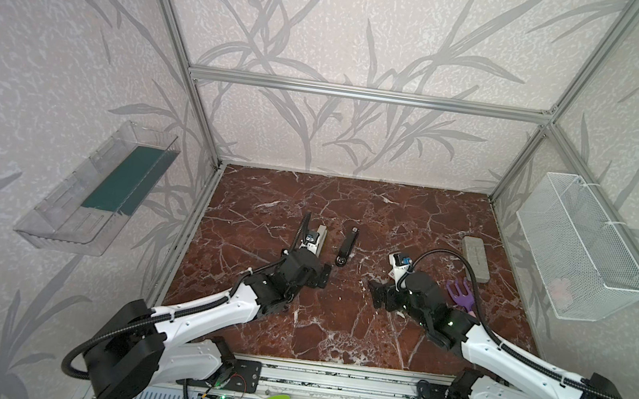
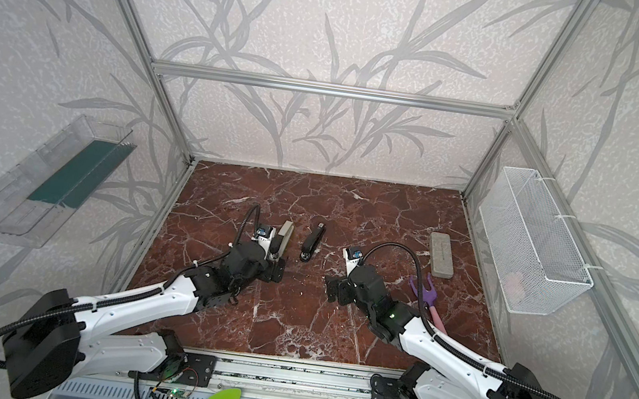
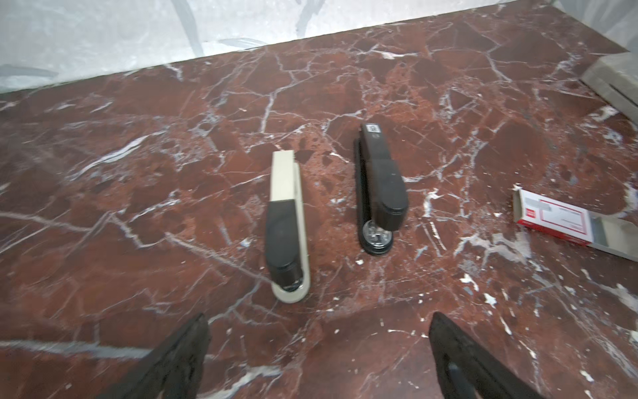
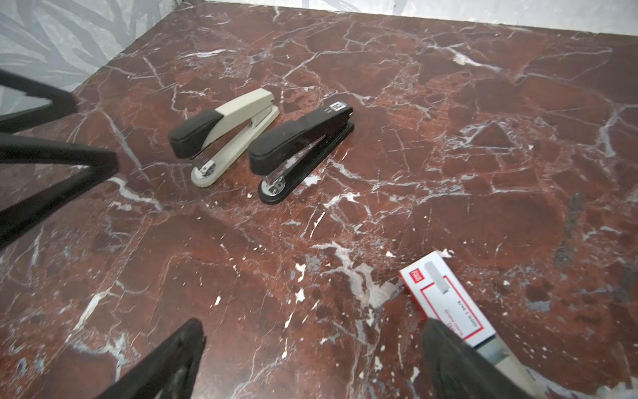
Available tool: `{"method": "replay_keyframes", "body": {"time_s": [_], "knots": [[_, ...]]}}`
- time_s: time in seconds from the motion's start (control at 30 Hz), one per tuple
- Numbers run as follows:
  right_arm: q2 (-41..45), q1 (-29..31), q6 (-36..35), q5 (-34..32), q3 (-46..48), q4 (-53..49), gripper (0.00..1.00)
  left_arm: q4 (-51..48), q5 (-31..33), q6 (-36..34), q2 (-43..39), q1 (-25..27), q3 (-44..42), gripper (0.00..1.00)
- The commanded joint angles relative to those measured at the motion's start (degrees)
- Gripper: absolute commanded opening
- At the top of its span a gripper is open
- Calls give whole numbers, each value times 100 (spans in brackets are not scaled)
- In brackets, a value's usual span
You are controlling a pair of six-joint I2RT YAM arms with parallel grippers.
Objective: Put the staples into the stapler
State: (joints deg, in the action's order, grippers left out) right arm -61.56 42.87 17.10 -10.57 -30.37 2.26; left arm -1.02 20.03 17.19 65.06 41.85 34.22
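Right wrist view: shows the staples box (image 4: pixel 448 300) flat on the marble tabletop (image 4: pixel 448 138), partly slid open, beside one finger of the right gripper (image 4: pixel 314 324), jaws spread and empty. Left wrist: same empty spread on the left gripper (image 3: pixel 319 317), facing beige stapler (image 3: pixel 286 224) and black stapler (image 3: pixel 379 186). Centre across the box's narrow sides, pinch gently, keep level.

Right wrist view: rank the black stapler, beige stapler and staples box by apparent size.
1. black stapler
2. beige stapler, nearly alike
3. staples box, nearest the camera and partly covered, so its rank is unsure
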Motion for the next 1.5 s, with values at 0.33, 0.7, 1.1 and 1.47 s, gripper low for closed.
{"method": "replay_keyframes", "body": {"time_s": [0.33,0.7,1.1,1.47], "knots": [[-568,-1728,50,-727,-1082,-1037,99,-1325,162,-59,-754,-2300,317,99],[-1493,-2626,-1090,-2663,-615,445,99,1104,833,-690,277,-4017,-44,100],[-2752,-2731,-2594,-1708,1204,6181,99,5389,-105,-1380,2146,-4028,-1410,95],[-3071,-3282,-2247,-560,1114,6057,99,5687,5,-1459,2476,-3982,-1343,99]]}}
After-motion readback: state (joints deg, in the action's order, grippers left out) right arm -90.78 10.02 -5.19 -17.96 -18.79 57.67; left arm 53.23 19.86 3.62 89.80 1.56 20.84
